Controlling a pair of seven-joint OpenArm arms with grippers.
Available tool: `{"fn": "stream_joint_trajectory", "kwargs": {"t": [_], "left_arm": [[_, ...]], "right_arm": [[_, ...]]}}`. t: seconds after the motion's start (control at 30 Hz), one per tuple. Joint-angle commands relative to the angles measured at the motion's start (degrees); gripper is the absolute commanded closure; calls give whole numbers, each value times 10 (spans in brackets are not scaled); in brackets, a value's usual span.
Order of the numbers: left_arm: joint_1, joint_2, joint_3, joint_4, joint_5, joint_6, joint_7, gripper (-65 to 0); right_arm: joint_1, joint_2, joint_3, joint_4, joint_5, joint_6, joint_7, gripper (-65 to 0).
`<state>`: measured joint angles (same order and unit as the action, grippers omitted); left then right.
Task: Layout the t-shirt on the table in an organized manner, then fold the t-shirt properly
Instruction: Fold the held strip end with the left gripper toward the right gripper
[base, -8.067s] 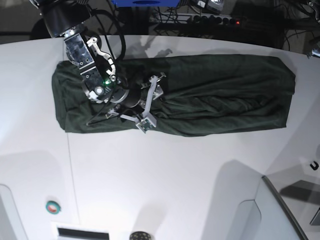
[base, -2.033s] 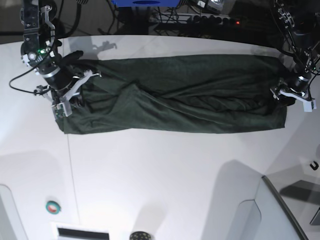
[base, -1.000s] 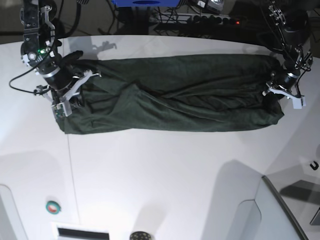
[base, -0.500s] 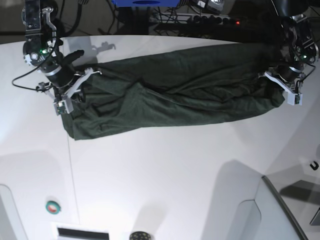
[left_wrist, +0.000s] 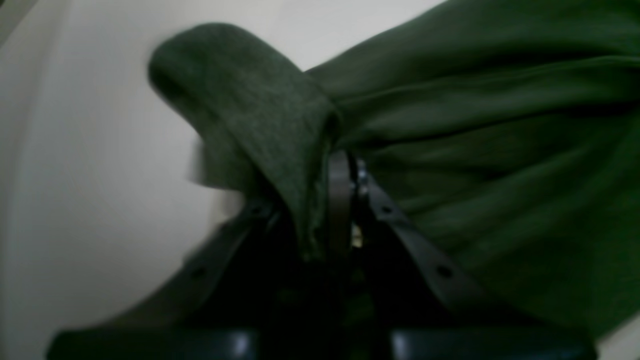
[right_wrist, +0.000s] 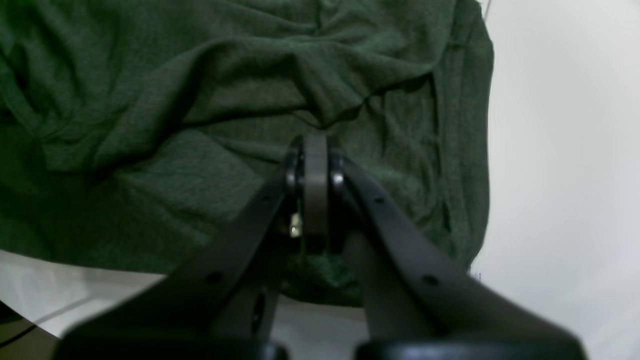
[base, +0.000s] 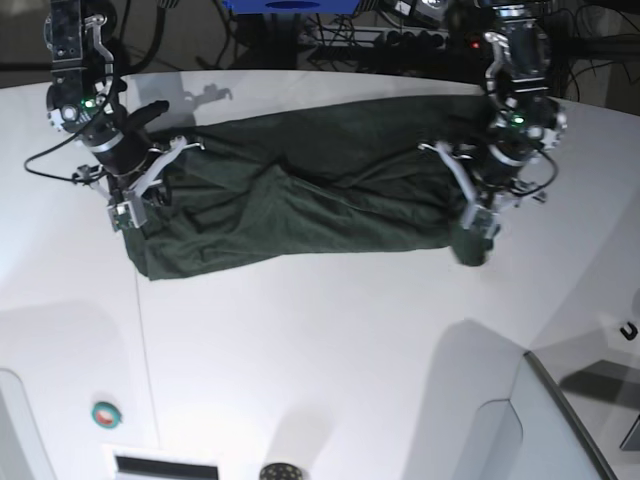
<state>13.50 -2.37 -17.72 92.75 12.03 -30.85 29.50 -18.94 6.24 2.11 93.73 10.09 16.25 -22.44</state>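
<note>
The dark green t-shirt (base: 300, 205) lies as a long, wrinkled, rolled-up band across the white table (base: 320, 340). At the band's left end my right gripper (base: 145, 195) is shut on the cloth; the right wrist view shows its closed tips (right_wrist: 315, 145) pinching a crease of the t-shirt (right_wrist: 175, 100). My left gripper (base: 476, 222) is shut on the band's right end, lifted, with a lump of cloth hanging below it. In the left wrist view a fold of the t-shirt (left_wrist: 260, 115) drapes over the closed left gripper (left_wrist: 342, 162).
A thin dark seam (base: 143, 340) runs down the table's left side. A small round green-ringed thing (base: 105, 413) sits at the front left. A grey panel (base: 570, 420) fills the front right corner. Cables and a power strip (base: 430, 40) lie behind the table.
My left gripper has carried the shirt's right end leftward and toward the front, so the band is shorter. The right gripper has kept its place and grip.
</note>
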Motion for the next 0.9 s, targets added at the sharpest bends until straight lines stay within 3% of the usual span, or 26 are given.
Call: {"fn": "stream_joint_trajectory", "kwargs": {"t": [0.0, 0.07, 0.27, 0.53, 0.87], "left_arm": [[-3, 3, 8, 15, -2, 4, -4, 0], [-4, 18, 26, 24, -2, 7, 2, 0], [-7, 30, 113, 25, -3, 65, 13, 0], [-13, 33, 178, 11, -3, 67, 33, 0], [-19, 60, 184, -5, -2, 67, 33, 0]], "right_arm": [[3, 4, 6, 12, 3, 0, 12, 0], [3, 5, 6, 12, 3, 0, 12, 0], [3, 5, 7, 12, 3, 0, 12, 0], [3, 6, 7, 12, 3, 0, 12, 0], [3, 6, 7, 12, 3, 0, 12, 0]]}}
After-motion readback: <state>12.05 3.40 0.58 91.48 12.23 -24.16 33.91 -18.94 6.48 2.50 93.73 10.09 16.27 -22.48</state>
